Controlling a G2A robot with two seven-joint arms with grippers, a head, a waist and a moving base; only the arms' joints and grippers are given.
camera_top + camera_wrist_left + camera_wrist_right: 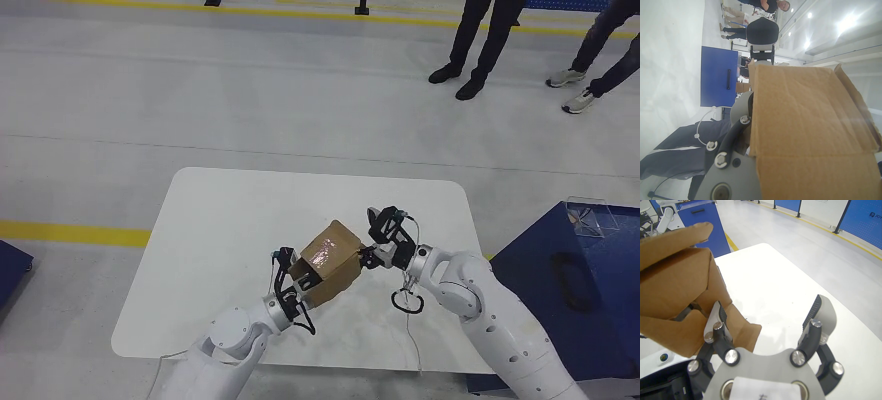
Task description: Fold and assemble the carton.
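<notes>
Over the table, brown carton tilts, flaps loose.

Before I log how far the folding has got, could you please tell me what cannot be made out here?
Top view: the underside of the carton, hidden by its own body.
Left wrist view: the carton's inside, blocked by its near panel.
Right wrist view: past the right gripper, the carton's far end is cut off by the picture's edge.
</notes>
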